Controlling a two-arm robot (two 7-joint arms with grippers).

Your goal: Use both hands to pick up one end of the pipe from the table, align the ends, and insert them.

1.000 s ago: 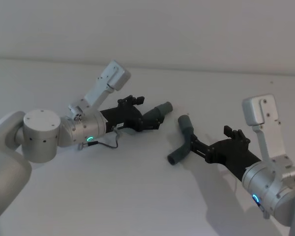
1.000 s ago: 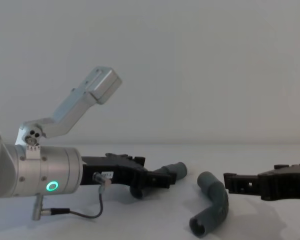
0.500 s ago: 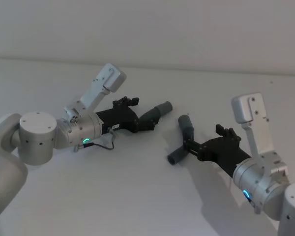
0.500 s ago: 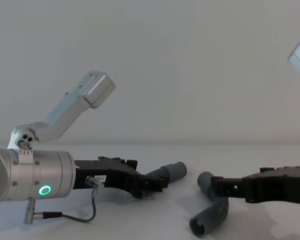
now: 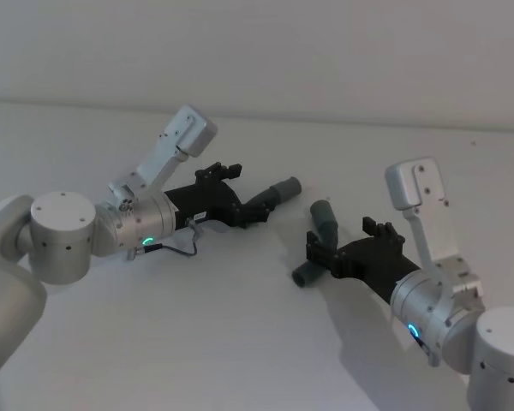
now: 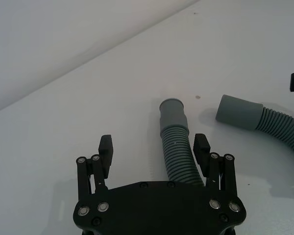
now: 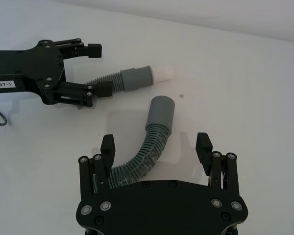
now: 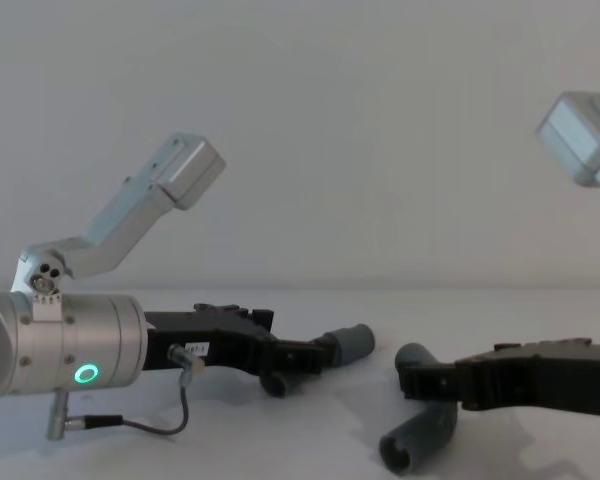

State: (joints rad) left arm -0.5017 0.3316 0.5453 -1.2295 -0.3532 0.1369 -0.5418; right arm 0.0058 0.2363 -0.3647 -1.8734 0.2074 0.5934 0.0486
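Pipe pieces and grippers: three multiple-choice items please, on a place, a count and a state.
1. Where is the right gripper?
A. Astride the ribbed part of the right pipe piece.
B. Against the wall.
C. Folded at the body.
2. How many pipe pieces lie on the table?
A. One.
B. Two.
C. Three.
3. How do the jaws of the left gripper stand?
A. Shut on a cuff.
B. Open, with the left pipe piece between them.
C. Shut, empty.
Key: 1 A, ribs lie between its jaws in the right wrist view; 2 B, two separate pieces in the head view; 3 B, wide apart in the left wrist view.
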